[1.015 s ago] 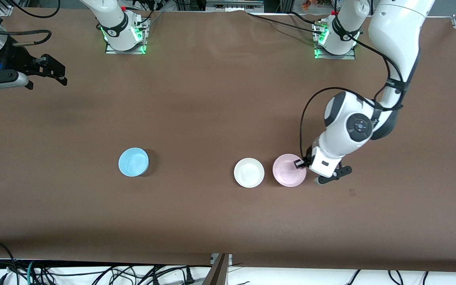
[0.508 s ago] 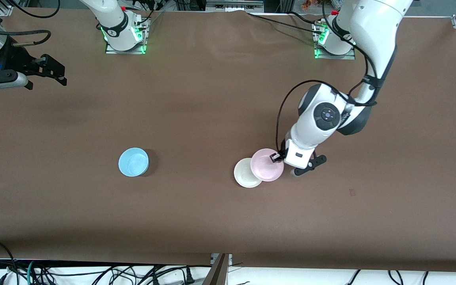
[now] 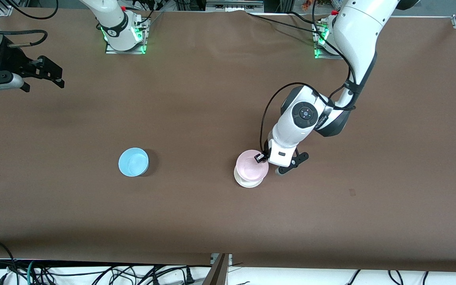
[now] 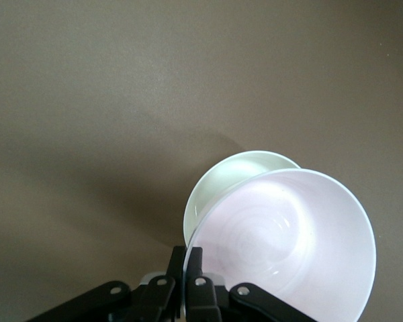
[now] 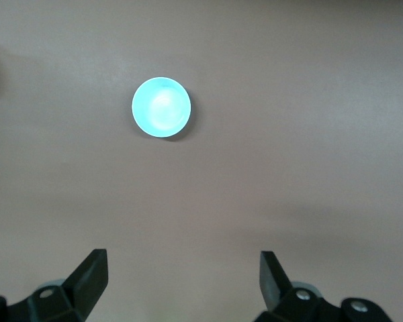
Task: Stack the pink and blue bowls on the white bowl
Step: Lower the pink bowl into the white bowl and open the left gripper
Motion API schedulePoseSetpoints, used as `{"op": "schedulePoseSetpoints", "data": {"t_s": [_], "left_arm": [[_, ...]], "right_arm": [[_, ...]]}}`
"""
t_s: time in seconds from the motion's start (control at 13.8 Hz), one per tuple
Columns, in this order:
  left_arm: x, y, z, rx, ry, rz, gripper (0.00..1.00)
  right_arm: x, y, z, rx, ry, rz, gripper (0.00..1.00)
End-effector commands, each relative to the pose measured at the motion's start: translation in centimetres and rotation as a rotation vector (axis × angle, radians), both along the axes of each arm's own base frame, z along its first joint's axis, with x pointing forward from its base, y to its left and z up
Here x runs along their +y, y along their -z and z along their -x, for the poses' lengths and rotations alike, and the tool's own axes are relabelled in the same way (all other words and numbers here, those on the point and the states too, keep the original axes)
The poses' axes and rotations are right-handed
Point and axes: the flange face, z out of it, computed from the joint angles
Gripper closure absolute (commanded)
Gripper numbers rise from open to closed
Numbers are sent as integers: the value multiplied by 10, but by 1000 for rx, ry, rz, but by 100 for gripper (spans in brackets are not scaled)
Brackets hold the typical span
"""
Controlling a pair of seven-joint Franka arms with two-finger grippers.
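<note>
Pink bowl rim pinched by left gripper fingers.

Front camera looking down high over table; left wrist hovering close above pink bowl, sharing it; right wrist viewing blue bowl from high.

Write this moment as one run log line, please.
left gripper: shut on pale pink plastic bowl, over white plastic bowl | right gripper: open, waiting
</note>
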Motion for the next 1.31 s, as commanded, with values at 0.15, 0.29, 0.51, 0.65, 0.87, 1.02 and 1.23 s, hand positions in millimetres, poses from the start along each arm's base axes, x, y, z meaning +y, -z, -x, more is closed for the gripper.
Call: {"op": "schedulePoseSetpoints", "data": {"t_s": [0.15,0.29,0.51,0.65,0.87,1.02,1.23], "left_arm": [[-14,19,-11,-47,-28,-24,100],[-13,25,-13,-54,-47,-15,100],[-12,27,-14,-55,-50,-15,100],[-12,30,-14,-52,-50,-16,100],[-12,29,-15,-54,-50,-15,100],[-12,29,-15,-54,-50,-15,96],[-13,26,-16,-61,-48,-15,80]], "right_arm": [[0,-5,-3,4,-14,-5,0],[-1,-4,-4,5,-14,-4,0],[-2,-4,-4,5,-14,-3,0],[-1,-3,-4,7,-14,-4,0],[-2,-3,-3,8,-16,-3,0],[-2,-3,-3,8,-16,-3,0],[-2,-3,-3,8,-16,-3,0]]}}
